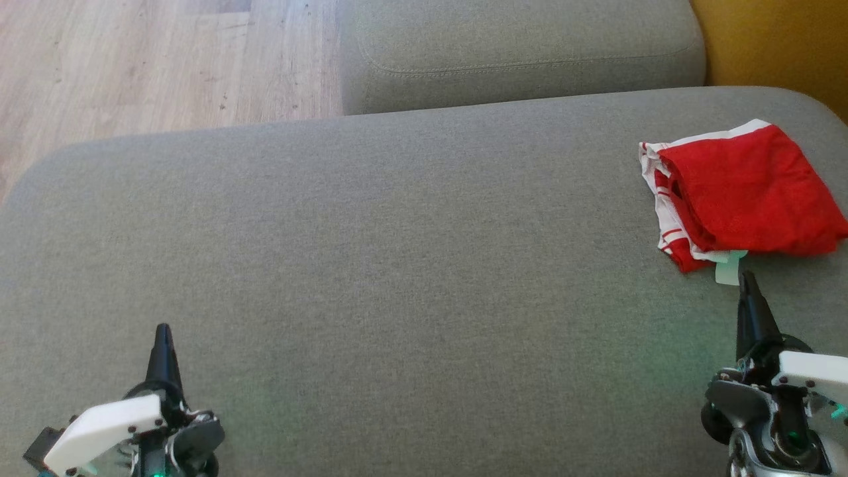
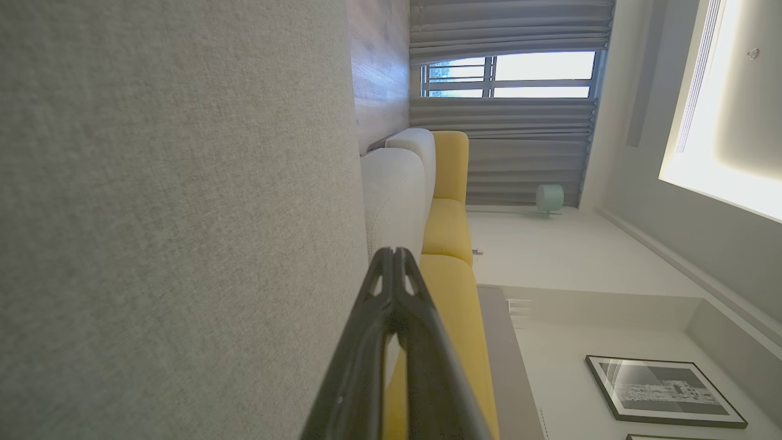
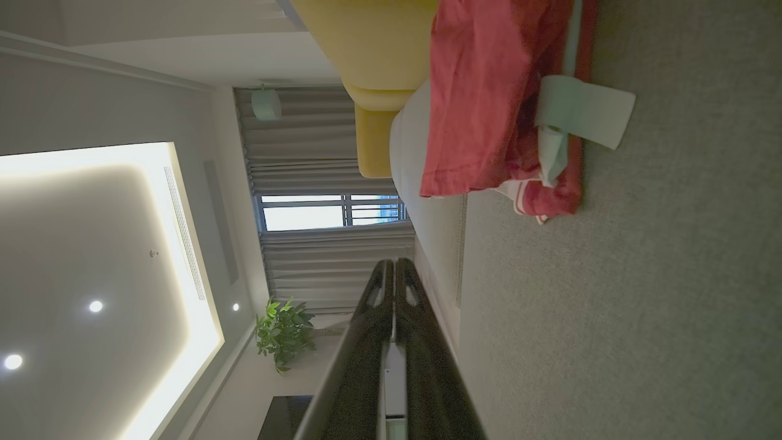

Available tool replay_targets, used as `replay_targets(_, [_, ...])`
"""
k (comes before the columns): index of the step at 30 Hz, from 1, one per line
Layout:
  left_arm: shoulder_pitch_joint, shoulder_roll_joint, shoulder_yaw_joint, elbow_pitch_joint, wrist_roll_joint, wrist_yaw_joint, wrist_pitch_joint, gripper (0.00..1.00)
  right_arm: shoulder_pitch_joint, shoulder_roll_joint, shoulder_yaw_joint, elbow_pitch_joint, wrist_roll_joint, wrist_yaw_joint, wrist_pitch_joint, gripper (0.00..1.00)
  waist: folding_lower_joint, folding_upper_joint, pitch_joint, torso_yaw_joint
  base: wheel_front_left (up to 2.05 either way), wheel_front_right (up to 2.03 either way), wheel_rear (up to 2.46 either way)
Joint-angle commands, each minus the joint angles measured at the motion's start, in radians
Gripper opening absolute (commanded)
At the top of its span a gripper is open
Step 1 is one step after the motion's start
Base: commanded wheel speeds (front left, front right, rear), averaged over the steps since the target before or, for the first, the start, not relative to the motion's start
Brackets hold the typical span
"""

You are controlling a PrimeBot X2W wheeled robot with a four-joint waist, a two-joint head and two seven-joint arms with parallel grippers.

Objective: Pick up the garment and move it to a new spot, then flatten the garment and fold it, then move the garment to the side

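The garment (image 1: 748, 189) is red with white trim and lies folded in a compact bundle at the far right of the grey cushion (image 1: 397, 265), a pale label sticking out of its near edge. In the right wrist view the garment (image 3: 489, 104) lies just ahead of the fingertips. My right gripper (image 1: 747, 281) is shut and empty, its tip just short of the label. My left gripper (image 1: 162, 331) sits at the lower left, shut and empty, far from the garment. In the wrist views the left gripper (image 2: 396, 253) and right gripper (image 3: 394, 264) both have their fingers pressed together.
A second grey cushion (image 1: 523, 50) lies beyond the far edge, with wooden floor (image 1: 152, 59) to its left. A yellow seat (image 1: 775, 40) stands at the back right. The wide grey cushion surface stretches between the two grippers.
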Motion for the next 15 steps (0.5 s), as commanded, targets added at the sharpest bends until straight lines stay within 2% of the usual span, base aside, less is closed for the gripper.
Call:
replay_targets(1, [-0.051,0.01,0.035,-0.029,0.006,-0.007,0.004,0.0,-0.035,-0.006,0.019,-0.038,0.002,-0.001,0.004,0.0,0.0,0.0,0.0,0.0,0.0,0.0,0.0])
replay_targets(15, [-0.052,0.008,0.038,-0.029,0.008,-0.007,0.006,0.0,-0.035,-0.005,0.019,-0.038,0.001,-0.001,0.005,0.0,0.0,0.0,0.0,0.0,0.0,0.0,0.0])
